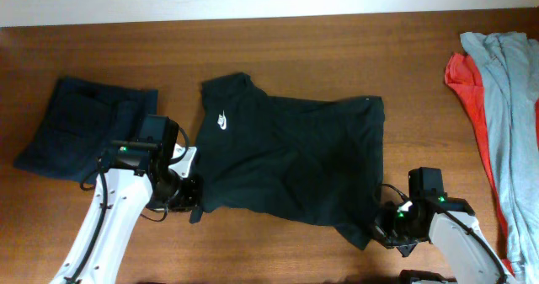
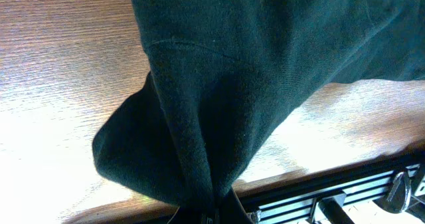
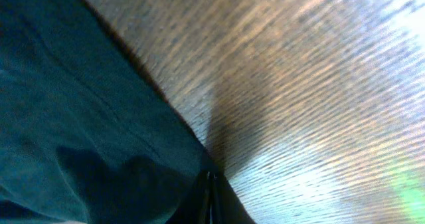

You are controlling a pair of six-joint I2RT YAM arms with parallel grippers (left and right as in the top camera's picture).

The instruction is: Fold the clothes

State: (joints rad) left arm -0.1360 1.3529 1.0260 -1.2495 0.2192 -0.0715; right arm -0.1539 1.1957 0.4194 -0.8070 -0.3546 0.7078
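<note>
Bunched black cloth shows in both wrist views. Left tool [image 1: 194,204] is clamped on the T-shirt [image 1: 286,153] at its 8 o'clock corner, and right tool [image 1: 389,232] on its 4 o'clock corner. It lies spread mid-surface [image 1: 337,56], navy garment [image 1: 80,128] at 9 o'clock, grey and red garments [image 1: 497,107] at 3.

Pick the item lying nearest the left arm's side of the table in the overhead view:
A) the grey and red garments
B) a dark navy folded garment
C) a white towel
B: the dark navy folded garment lies left of the black T-shirt, while the grey and red garments sit at the far right edge.
</note>
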